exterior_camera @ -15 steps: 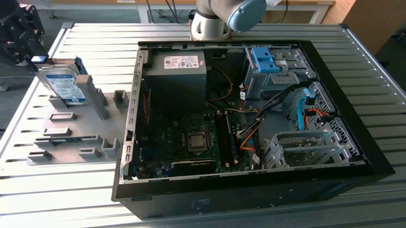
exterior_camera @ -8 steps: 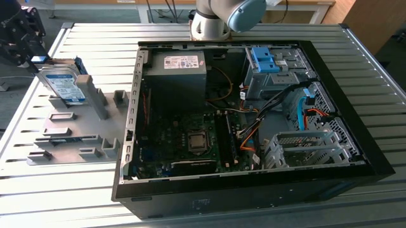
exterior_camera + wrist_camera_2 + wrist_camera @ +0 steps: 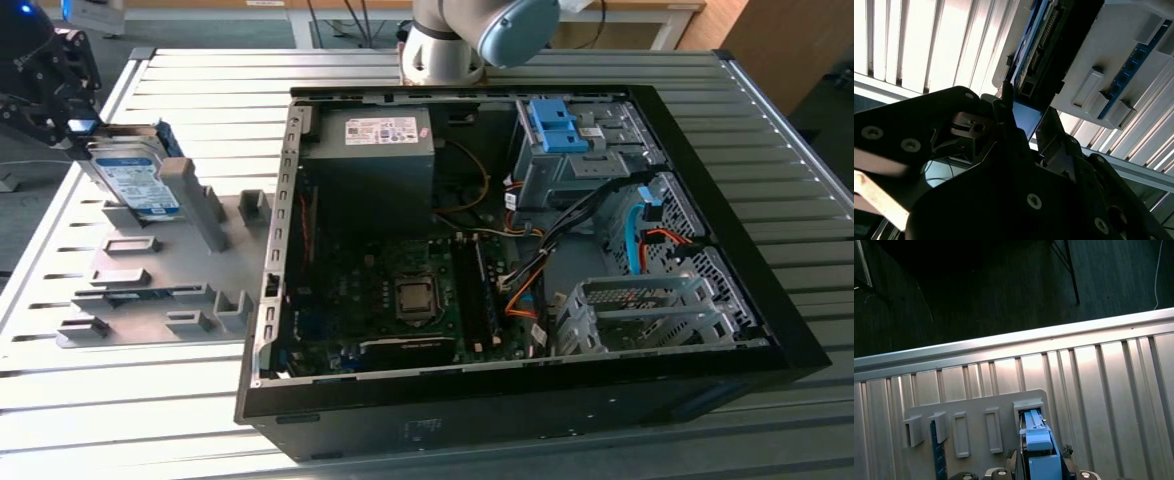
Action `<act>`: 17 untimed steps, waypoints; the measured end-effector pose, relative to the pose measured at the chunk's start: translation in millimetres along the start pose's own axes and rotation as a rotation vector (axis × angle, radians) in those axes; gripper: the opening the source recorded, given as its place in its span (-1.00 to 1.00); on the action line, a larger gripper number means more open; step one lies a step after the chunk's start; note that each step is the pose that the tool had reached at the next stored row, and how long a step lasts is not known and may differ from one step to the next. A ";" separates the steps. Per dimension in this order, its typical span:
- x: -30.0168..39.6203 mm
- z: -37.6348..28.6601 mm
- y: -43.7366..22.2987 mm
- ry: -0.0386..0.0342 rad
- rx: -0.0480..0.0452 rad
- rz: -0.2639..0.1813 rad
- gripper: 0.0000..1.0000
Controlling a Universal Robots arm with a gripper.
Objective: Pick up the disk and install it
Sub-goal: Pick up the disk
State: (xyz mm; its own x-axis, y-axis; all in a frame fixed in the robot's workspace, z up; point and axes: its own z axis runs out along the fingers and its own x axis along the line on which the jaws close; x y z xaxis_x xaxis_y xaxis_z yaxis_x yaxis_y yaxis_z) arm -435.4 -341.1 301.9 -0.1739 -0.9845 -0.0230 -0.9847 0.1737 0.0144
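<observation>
Disk [image 3: 134,182] stands on edge in the grey rack [image 3: 160,295], long axis near upright, directly under gripper [image 3: 83,135] (jaws closing around its top edge).

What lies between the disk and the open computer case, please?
In the exterior view, the grey holder plate lies between the disk and the computer case. A tall upright grey post on the plate stands beside the disk.

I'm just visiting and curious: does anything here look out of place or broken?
Nothing looks broken or spilled. The disk stands on edge in the grey rack, with the hand at its top. The computer case lies open on its side.
</observation>
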 end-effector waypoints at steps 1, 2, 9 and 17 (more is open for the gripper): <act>-0.4 1.0 0.1 0.0018 -0.0001 0.000 -0.11; -1.2 1.7 0.2 0.0034 -0.0005 0.000 -0.11; -5.3 3.2 0.9 0.0065 -0.0012 0.000 -0.11; -5.8 3.6 1.0 0.0065 -0.0010 0.001 0.04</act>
State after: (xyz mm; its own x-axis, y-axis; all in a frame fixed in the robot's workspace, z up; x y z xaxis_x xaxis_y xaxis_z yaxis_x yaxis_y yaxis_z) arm -435.4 -335.2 298.4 -0.1748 -0.9845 -0.0164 -0.9845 0.1745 0.0154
